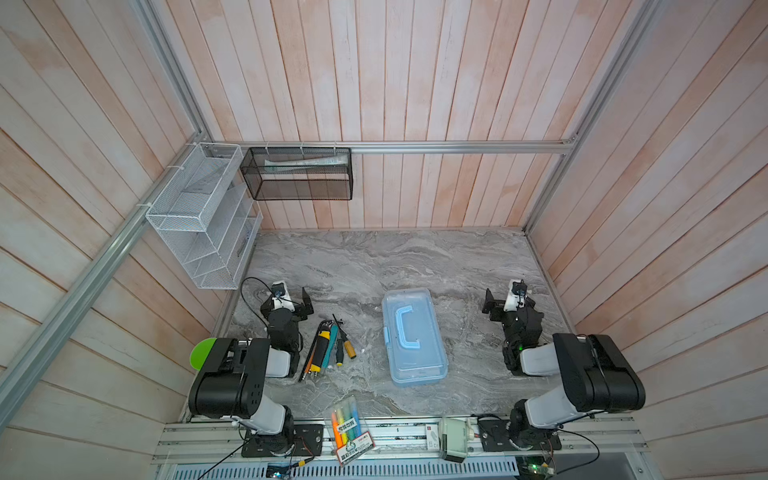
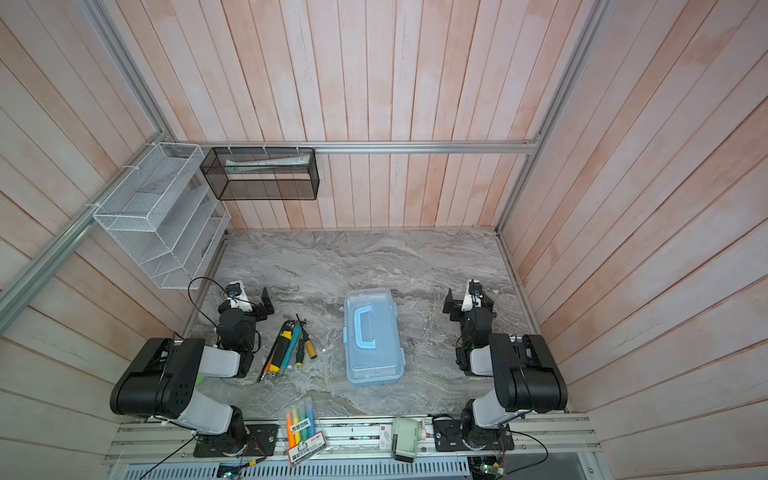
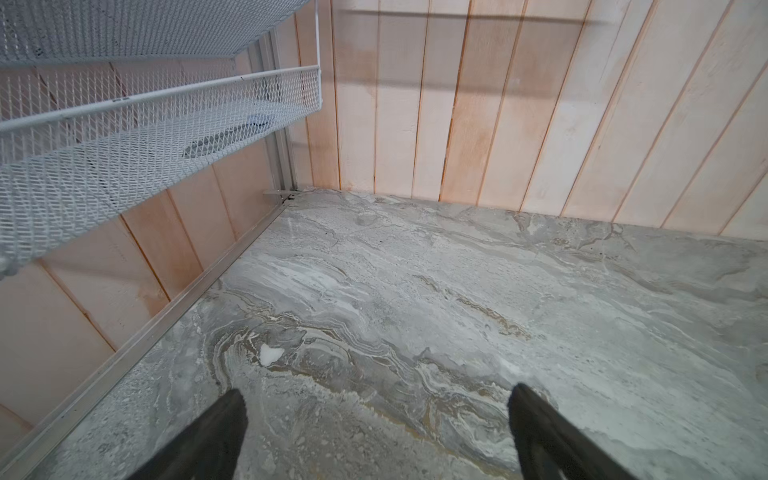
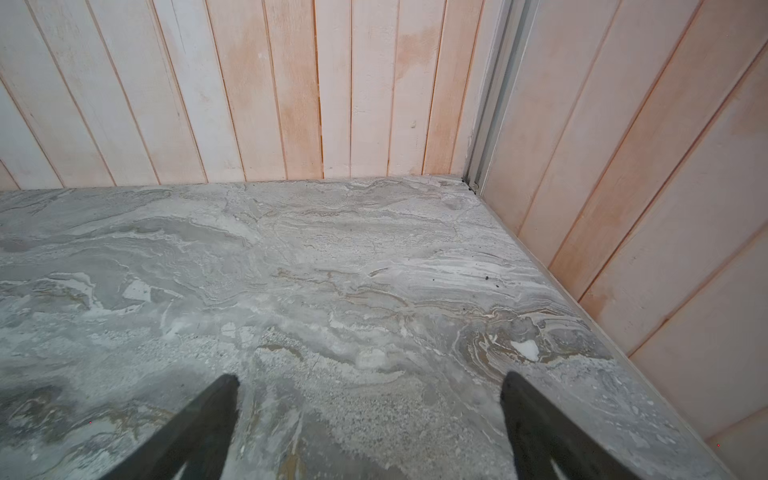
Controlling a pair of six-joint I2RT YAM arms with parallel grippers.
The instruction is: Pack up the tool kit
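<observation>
On the surface (image 1: 374,257), the case (image 1: 413,336) sits shut at centre, with tools (image 1: 328,347) piled just left of it. Left gripper (image 3: 376,392) and right gripper (image 4: 370,380) are spread and empty. We'd unlatch the lid first, with the right gripper steadying the case.

I can't separate the thin dark pieces in the tool pile (image 1: 328,347); too small. My left arm (image 1: 226,382) hides part of a green disc (image 1: 202,352). Picture edges cut off the left pincer (image 3: 378,390) and right pincer (image 4: 370,380) behind their tips.
</observation>
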